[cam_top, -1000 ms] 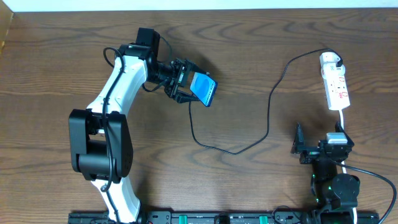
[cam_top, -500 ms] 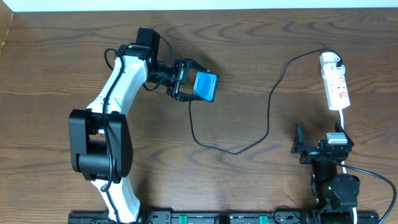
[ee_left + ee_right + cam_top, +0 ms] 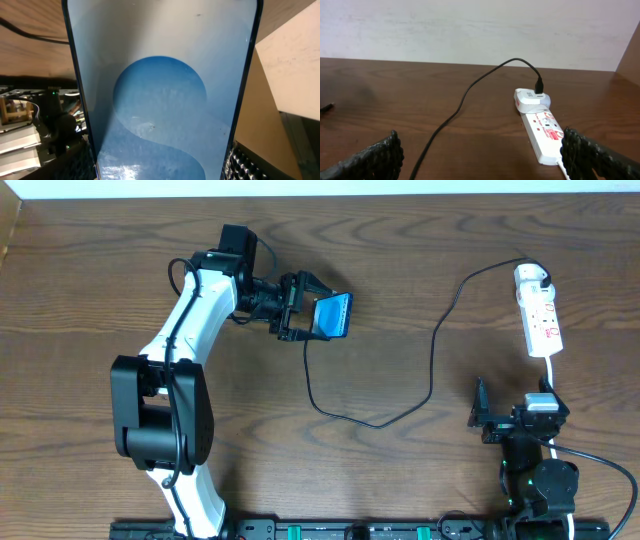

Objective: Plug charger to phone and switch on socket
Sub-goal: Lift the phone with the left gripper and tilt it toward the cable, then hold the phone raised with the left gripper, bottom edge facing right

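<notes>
Left wrist view: the phone (image 3: 160,100) fills the frame, screen toward the lens, with its long edges between my ribbed pads (image 3: 245,161). My left tool (image 3: 308,311) is clamped on it and holds it tilted, apparently off the counter (image 3: 100,260), probably to present the port edge to the connector. The overhead view shows the charger (image 3: 432,370) cable running from below that tool across the counter. I cannot tell whether its tip is seated. Right wrist view: my right tool (image 3: 482,159) is empty, fingers spread wide, facing the socket (image 3: 545,132). This view shows the plug head (image 3: 530,97) inserted at the strip's far end. The switch position is unreadable.
</notes>
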You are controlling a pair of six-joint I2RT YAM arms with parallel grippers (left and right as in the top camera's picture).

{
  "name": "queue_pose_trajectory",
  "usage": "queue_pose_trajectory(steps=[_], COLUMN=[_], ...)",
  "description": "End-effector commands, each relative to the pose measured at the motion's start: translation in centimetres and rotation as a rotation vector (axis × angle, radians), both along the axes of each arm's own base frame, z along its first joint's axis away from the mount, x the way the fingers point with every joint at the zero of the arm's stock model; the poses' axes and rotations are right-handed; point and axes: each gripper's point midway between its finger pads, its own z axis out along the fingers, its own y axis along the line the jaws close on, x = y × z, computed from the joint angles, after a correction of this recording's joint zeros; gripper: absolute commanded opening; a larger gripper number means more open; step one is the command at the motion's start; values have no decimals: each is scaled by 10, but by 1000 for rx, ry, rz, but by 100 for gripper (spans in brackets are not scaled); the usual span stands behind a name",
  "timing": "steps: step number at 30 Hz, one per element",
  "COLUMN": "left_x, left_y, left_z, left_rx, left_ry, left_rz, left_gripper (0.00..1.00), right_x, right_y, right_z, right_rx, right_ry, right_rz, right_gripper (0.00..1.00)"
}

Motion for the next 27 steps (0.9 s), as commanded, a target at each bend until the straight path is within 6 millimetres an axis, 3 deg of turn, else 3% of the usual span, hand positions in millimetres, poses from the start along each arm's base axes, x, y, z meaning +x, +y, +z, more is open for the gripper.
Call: queue_pose_trajectory(steps=[1, 27], left_x=[-2, -2], left_y=[-3, -3], left_z=[19, 19], left_rx=[-49, -42], left_ry=[19, 117], left_rz=[10, 54], left_gripper=[64, 64], right_x=[0, 0], right_y=[1, 1], right_z=[0, 0], right_rx=[-12, -12], right_ry=[-2, -2], right_rz=[4, 4], right_gripper=[99, 99])
